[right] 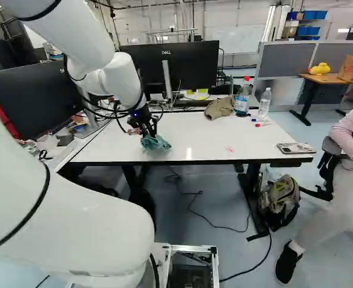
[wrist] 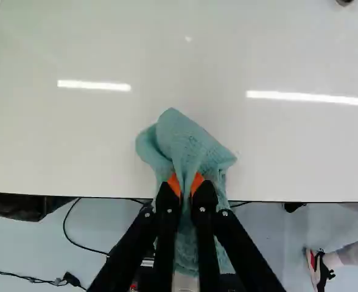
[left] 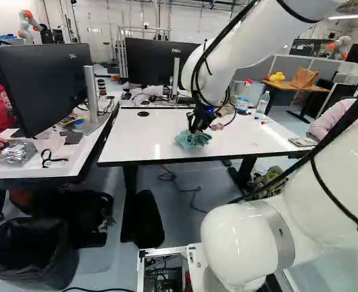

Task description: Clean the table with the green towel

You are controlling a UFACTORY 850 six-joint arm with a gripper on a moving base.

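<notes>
Ok so the green towel [wrist: 188, 143] is all bunched up on the white worktop [left: 145, 137], near its front edge. The tool's [left: 195, 126] got it pinched, fingers nearly closed with cloth between. Red scribble [right: 229, 149] right of it in the right base view, two bottles [right: 242, 101] further back.

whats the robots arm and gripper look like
The arm is glossy white with thick, rounded segments, a grey band around a joint near the base and black cables strapped along its outside. A small blue light shows near the wrist. The gripper is black, with two slim fingers, small round pale fasteners on the linkages and orange pads.
</notes>
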